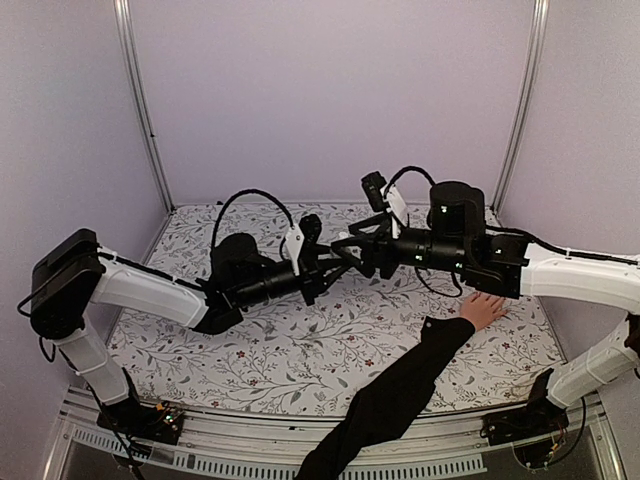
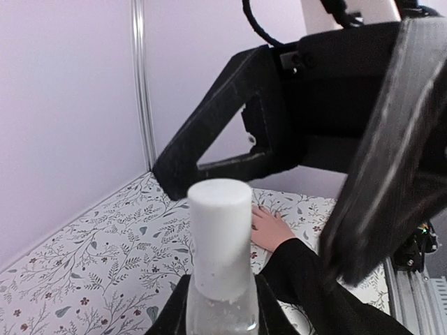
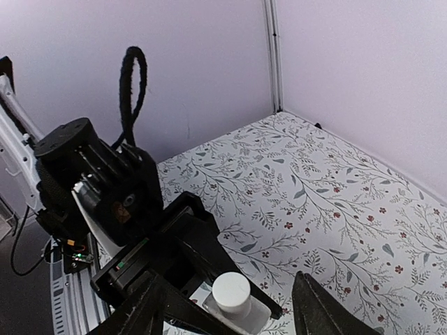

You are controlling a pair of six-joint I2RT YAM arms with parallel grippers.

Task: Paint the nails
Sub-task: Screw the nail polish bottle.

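My left gripper [image 1: 338, 263] is shut on a small pale translucent bottle [image 2: 220, 310] with a white cap [image 2: 221, 234], held upright above the table's middle. My right gripper [image 1: 352, 244] is open, its two black fingers [image 2: 387, 153] spread wide to either side of the cap and not touching it. In the right wrist view the cap [image 3: 232, 293] lies between those open fingers [image 3: 318, 307]. A light-skinned hand [image 1: 485, 308] with a long black sleeve [image 1: 400, 395] lies flat on the table at the right. Its nails are too small to make out.
The table [image 1: 300, 350] has a floral-patterned cloth, with lilac walls and metal posts [image 1: 140, 100] at the back corners. The right arm's forearm [image 1: 470, 255] hangs over the hand's fingertips. The sleeve crosses the near right part of the table.
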